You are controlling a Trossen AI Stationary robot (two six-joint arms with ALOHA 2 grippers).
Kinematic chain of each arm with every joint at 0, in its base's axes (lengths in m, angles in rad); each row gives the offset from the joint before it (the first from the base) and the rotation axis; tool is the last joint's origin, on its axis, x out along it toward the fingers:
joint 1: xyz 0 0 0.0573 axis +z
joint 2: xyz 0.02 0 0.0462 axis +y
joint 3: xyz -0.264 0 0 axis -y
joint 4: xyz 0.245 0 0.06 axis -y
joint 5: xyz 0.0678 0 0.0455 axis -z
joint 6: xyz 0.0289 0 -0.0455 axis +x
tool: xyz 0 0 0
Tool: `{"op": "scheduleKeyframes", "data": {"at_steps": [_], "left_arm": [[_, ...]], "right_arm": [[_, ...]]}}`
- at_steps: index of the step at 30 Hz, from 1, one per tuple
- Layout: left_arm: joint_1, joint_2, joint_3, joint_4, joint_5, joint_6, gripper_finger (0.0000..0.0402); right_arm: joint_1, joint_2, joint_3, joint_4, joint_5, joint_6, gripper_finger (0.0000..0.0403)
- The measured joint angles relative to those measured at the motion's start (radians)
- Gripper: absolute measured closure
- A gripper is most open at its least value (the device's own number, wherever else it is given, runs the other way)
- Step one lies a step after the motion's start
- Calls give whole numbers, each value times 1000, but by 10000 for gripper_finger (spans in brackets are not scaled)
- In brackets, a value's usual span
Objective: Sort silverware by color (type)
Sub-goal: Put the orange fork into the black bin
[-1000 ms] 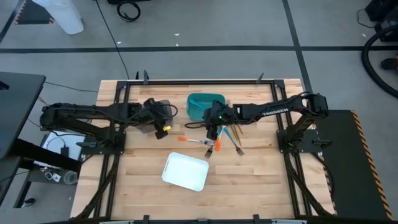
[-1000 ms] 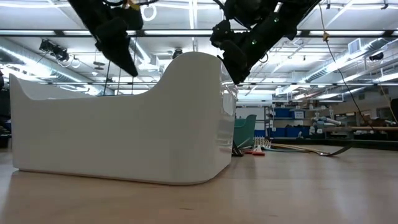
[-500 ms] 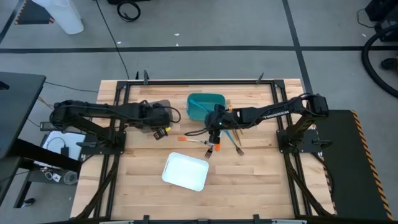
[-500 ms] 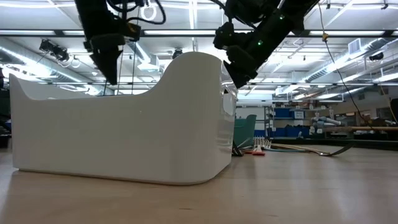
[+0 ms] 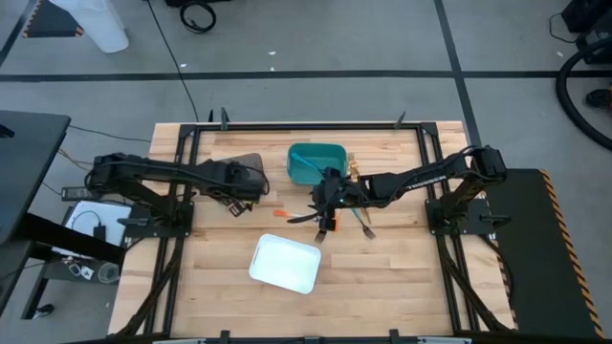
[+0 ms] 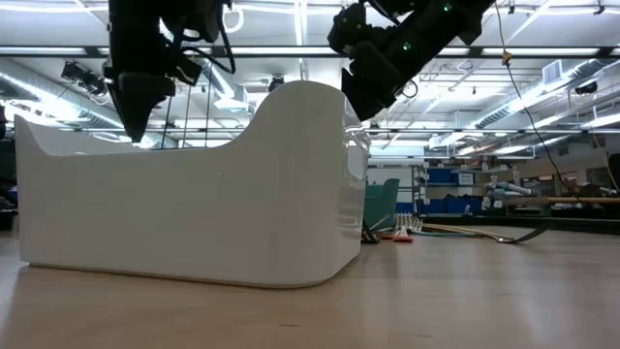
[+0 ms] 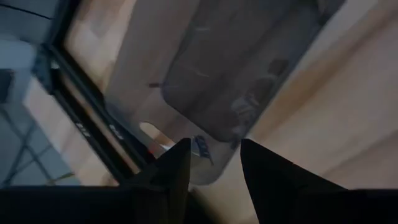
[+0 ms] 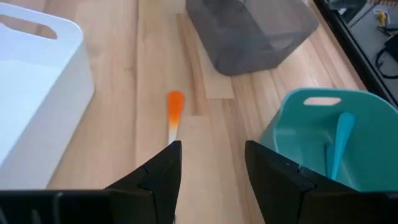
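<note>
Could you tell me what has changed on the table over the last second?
The left gripper drew back over the grey bin. The right gripper shifted sideways over the silverware pile, fingers open. The teal bin, white tray and orange-handled piece stayed put.

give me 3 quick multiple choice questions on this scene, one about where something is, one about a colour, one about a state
1. Where is the left gripper?
A. over the grey bin
B. over the white tray
C. off the table

2. What colour is the utensil lying inside the teal bin?
A. orange
B. teal-blue
C. gold

3. How do the right gripper's jaws stand?
A. shut on a fork
B. shut on nothing
C. open

Answers: 1 A, its wrist view looks down into the grey bin. 2 B, the teal-blue utensil rests against the bin's inside. 3 C, a clear gap shows between the jaws above the orange-handled utensil.
</note>
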Motion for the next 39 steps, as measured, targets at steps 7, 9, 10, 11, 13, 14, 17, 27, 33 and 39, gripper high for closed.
{"op": "scheduleKeyframes", "data": {"at_steps": [7, 9, 10, 11, 13, 14, 17, 27, 33, 39], "left_arm": [[-27, 86, -1, -66, 3, -65, 251], [-27, 106, -2, -87, 6, -88, 251], [-27, 110, -3, -93, 11, -99, 251], [-27, 112, -2, -97, 16, -103, 251], [-27, 120, -2, -92, 18, -110, 251], [-27, 121, -2, -91, 20, -113, 251], [-27, 118, -2, -83, 20, -119, 251], [-27, 118, -63, -70, 20, -144, 251], [-27, 118, -72, -29, 10, -148, 251], [-24, 118, -79, 1, 1, -130, 252]], "right_arm": [[7, 0, -18, 17, -3, -31, 216], [7, 0, -33, 36, -4, -41, 216], [7, 0, -43, 52, -12, -42, 216], [7, 0, -54, 68, -24, -43, 216], [6, 0, -71, 94, -52, -43, 216], [6, 0, -76, 101, -59, -43, 216], [7, 0, -82, 113, -75, -43, 216], [21, 0, -82, 115, -77, -43, 216], [21, 0, -82, 121, -77, -45, 216], [24, 0, -82, 120, -76, -44, 216]]}}
